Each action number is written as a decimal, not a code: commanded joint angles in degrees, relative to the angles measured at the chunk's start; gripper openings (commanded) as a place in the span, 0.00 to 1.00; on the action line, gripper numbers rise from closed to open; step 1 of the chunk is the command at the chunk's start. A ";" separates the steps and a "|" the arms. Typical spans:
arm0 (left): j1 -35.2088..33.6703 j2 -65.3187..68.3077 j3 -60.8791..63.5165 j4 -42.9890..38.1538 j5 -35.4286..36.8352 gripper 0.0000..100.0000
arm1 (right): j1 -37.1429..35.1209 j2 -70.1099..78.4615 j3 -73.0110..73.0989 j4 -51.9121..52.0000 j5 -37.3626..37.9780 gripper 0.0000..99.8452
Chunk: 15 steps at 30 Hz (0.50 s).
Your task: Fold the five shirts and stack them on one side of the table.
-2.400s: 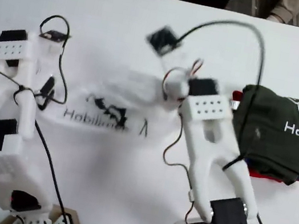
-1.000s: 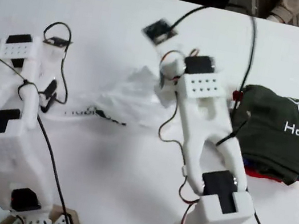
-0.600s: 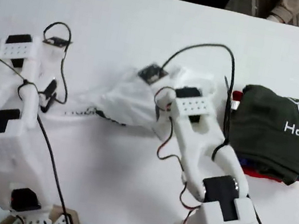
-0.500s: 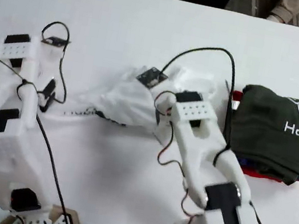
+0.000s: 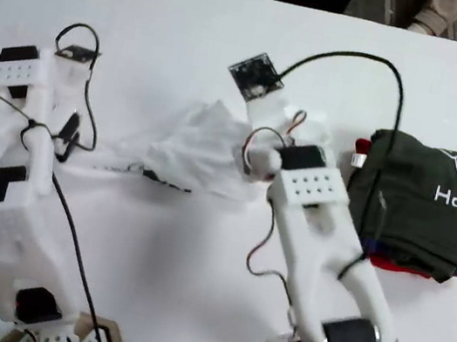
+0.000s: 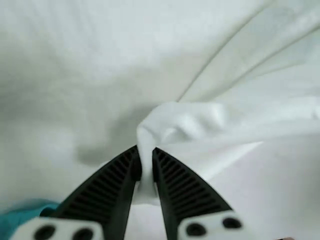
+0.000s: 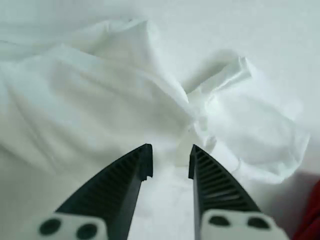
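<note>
Left of centre, left fingers point(image 6: 115, 175) pinch the white shirt point(image 5: 202, 144); right fingers point(image 7: 125, 175) hang parted above it. Best grip an edge, then pull taut.

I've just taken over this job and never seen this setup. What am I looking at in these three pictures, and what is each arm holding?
Two white robot arms stand side by side at a white table, each ending in black jaws. The high view looks down on both: the left arm at the picture's left, the right arm nearer the middle. The other two pictures come from a camera on each arm's wrist, looking along its jaws. Between the arms lies a crumpled white shirt. The left wrist view shows the left jaws shut on a fold of it. The right wrist view shows the right jaws open over the cloth, not closed on it. Beside the right arm sits a stack of folded shirts, dark green on top, red beneath.
</note>
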 commanded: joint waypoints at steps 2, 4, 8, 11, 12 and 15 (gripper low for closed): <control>-0.79 -0.26 -1.98 -0.09 -0.18 0.03 | 0.92 8.84 -10.81 -2.24 -0.97 0.13; -0.79 -0.26 -1.98 -0.09 -0.26 0.03 | 1.19 12.35 -15.82 -0.92 -0.97 0.13; -0.79 -0.26 -1.98 -0.09 -0.18 0.03 | 1.63 18.15 -24.18 2.95 -0.53 0.13; -0.79 -0.26 -1.98 -0.09 -0.09 0.03 | 2.07 21.93 -27.60 4.97 -0.53 0.13; -0.79 -0.26 -1.98 -0.09 -0.09 0.03 | 2.15 22.64 -28.13 5.58 -0.53 0.13; -0.79 -0.26 -2.07 -0.09 -0.18 0.03 | 1.80 23.96 -29.10 7.60 -0.53 0.13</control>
